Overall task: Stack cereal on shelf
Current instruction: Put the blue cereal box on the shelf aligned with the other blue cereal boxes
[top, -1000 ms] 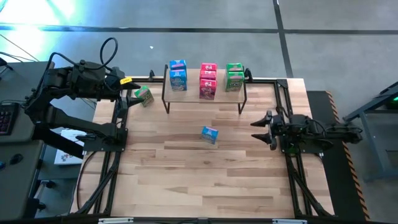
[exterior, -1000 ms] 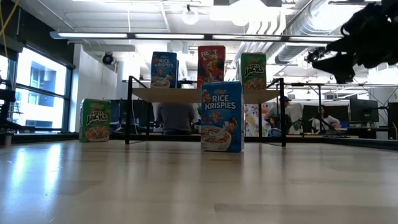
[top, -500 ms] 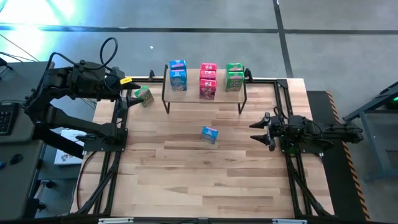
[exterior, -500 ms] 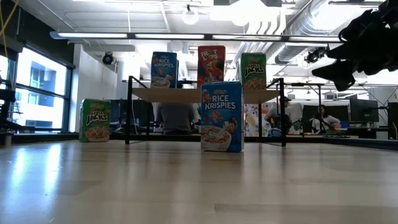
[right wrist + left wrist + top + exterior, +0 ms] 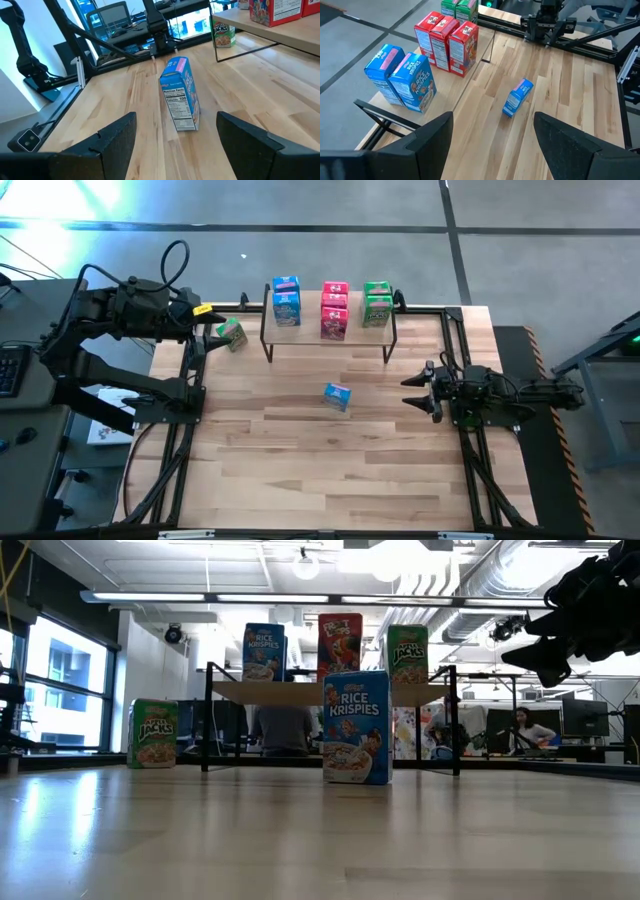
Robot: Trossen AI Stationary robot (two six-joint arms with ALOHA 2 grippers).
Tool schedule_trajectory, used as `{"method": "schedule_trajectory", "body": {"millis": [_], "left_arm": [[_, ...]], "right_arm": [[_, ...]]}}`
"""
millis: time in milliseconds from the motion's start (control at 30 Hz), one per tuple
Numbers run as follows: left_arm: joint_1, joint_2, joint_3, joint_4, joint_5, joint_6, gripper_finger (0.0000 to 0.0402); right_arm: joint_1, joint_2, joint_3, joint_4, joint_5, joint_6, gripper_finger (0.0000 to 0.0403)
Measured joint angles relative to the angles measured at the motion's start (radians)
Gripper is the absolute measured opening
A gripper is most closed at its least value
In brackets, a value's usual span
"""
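We see a light-wood plank counter (image 5: 320,460) framed by black metal rails (image 5: 185,430). Around it lies a grey concrete floor (image 5: 520,250). In the low view, an office room stretches beyond the counter: long ceiling light strips (image 5: 250,597), silver ceiling ducts (image 5: 470,580), a tall window (image 5: 70,690), and two seated people, one showing a back (image 5: 283,728), another at a desk (image 5: 525,730).

Both arms are matte black, jointed and boxy, the left arm (image 5: 110,315) carrying a looping black cable and a small yellow tag.
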Motion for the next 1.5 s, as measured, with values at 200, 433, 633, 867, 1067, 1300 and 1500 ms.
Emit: {"method": "schedule_trajectory", "body": {"millis": [200,433,633,867,1067,1300,1500], "left_arm": [[0.0,0.0,0.0,0.0,0.0,0.0,0.0269],[0.0,0.004,0.0,0.016,0.0,-0.007,0.0269],[0.0,0.026,0.0,0.083,0.0,0.048,0.0269],[-0.001,0.095,0.001,0.142,0.01,0.099,0.0269],[-0.002,0.188,0.0,0.167,0.058,0.202,0.0269],[-0.002,0.304,0.0,0.212,0.086,0.265,0.0269],[-0.034,0.411,0.0,0.227,0.131,0.346,0.0269]], "right_arm": [[0.0,0.0,0.0,0.0,0.0,0.0,0.0267],[0.0,0.0,0.0,0.0,0.0,0.0,0.0267],[0.0,0.0,0.0,0.0,0.0,0.0,0.0267],[0.0,0.0,0.0,-0.001,0.0,0.0,0.0267],[0.0,0.0,0.0,-0.001,0.001,0.0,0.0267],[0.0,0.0,0.0,-0.001,0.001,0.0,0.0267],[0.0,0.0,0.0,-0.001,0.001,0.0,0.0267]]}}
